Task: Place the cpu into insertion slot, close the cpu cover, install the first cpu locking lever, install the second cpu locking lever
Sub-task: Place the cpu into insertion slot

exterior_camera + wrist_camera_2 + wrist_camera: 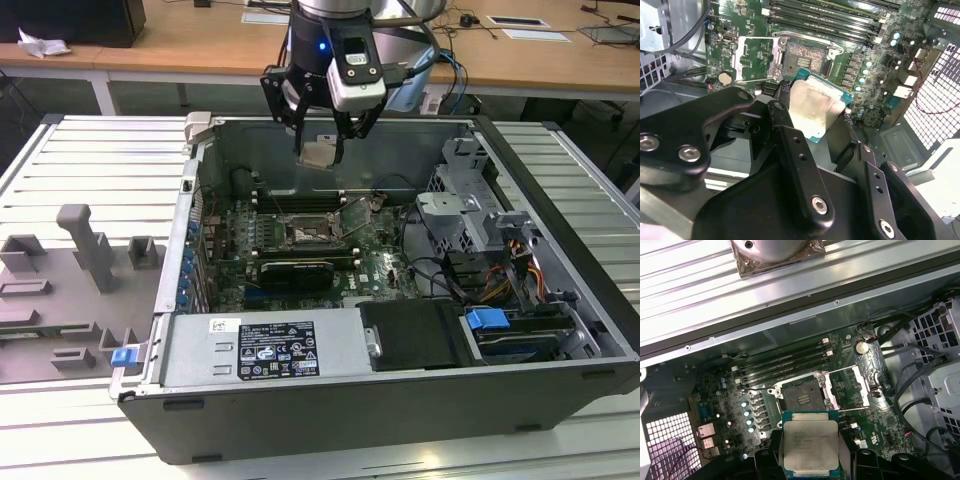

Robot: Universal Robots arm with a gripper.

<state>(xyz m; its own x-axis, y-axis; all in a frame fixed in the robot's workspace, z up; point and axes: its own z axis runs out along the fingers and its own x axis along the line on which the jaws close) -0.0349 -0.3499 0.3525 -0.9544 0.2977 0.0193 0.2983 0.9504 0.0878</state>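
The jaws pinch the cpu (pixel 810 442) by its edges above the insertion slot (pixel 801 396) (cpu cover (pixel 774 62) swung open).

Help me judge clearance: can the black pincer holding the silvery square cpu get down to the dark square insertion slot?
Probably yes: the black pincer holds the silvery square cpu above the dark square insertion slot, whose silvery cpu cover lies flipped open.
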